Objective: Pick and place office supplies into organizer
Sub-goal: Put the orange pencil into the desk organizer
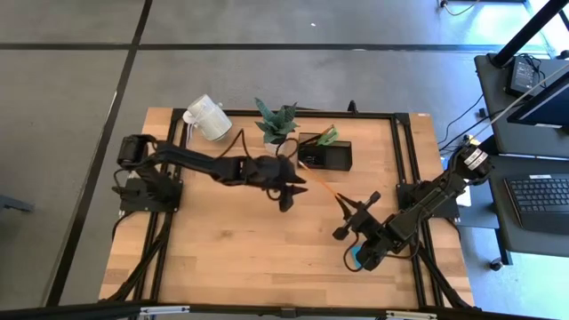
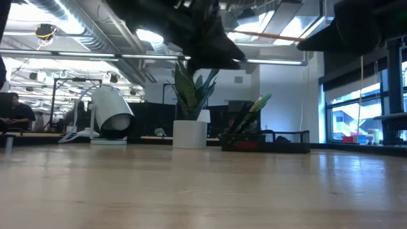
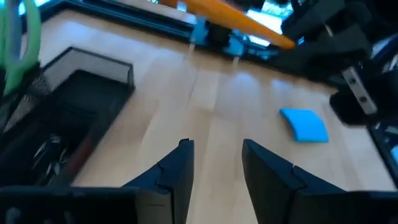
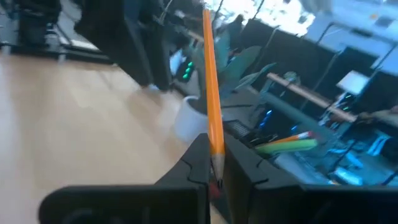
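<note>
My right gripper (image 4: 216, 165) is shut on an orange pencil (image 1: 322, 188), held above the table right of centre; the pencil's free end points toward the black organizer (image 1: 327, 156) at the far edge. Green-handled scissors (image 1: 328, 135) stand in the organizer. My left gripper (image 1: 286, 194) hangs open over the table's middle, just near of the organizer (image 3: 62, 112), touching nothing. A blue sticky-note pad (image 1: 356, 260) lies flat on the table under my right arm and also shows in the left wrist view (image 3: 305, 124). My right gripper pinches the orange pencil near one end (image 4: 216, 146) between its two fingers (image 4: 198, 163). The pencil runs on forward along the fingers' line, out past their tips. It is lifted clear of the table and lies close to level (image 2: 267, 35).
A white lamp stands on its base at the far left. A white pot with a spiky green plant (image 1: 277, 123) stands just left of the organizer. Bare wood spreads over the table's near half (image 1: 240, 253). Desks with a keyboard stand beyond the right edge.
</note>
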Robot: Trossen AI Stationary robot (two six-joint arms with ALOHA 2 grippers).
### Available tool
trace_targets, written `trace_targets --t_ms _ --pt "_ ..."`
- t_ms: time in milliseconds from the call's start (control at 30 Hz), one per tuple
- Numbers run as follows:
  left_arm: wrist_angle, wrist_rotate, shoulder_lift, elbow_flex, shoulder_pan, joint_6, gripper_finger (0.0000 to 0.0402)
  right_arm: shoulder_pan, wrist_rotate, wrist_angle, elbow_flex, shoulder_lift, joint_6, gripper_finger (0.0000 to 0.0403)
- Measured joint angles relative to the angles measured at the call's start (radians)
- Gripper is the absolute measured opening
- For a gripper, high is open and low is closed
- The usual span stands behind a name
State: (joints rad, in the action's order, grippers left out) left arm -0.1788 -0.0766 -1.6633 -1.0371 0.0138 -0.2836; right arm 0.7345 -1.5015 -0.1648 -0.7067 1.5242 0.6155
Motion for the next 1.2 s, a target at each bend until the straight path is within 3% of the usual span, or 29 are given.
trace_targets --t_ms 233,367,533,700,933,1200 --pt "-0.253 0.222 -0.074 0.0 -0.042 0.024 0.013 0.0 -0.071 0.0 0.0 0.0 -0.04 0.0025" --pt "-0.433 0.225 -0.071 0.077 -0.056 0.025 0.013 0.0 -0.07 0.001 0.0 0.0 -0.047 0.0025" --pt "-0.932 0.221 -0.084 0.26 -0.061 -0.024 0.013 0.0 -0.07 0.015 0.0 0.0 -0.044 0.0025" --pt "-1.195 0.206 -0.123 0.352 -0.062 -0.091 0.013 0.0 -0.07 0.064 0.0 0.0 -0.047 0.0025" --pt "-1.241 0.21 -0.134 0.331 -0.065 -0.072 0.013 0.0 -0.069 0.114 0.0 0.0 -0.052 0.0025" --pt "-1.232 0.21 -0.135 0.324 -0.098 -0.072 0.013 0.0 -0.068 0.27 0.0 0.0 -0.23 0.0025"
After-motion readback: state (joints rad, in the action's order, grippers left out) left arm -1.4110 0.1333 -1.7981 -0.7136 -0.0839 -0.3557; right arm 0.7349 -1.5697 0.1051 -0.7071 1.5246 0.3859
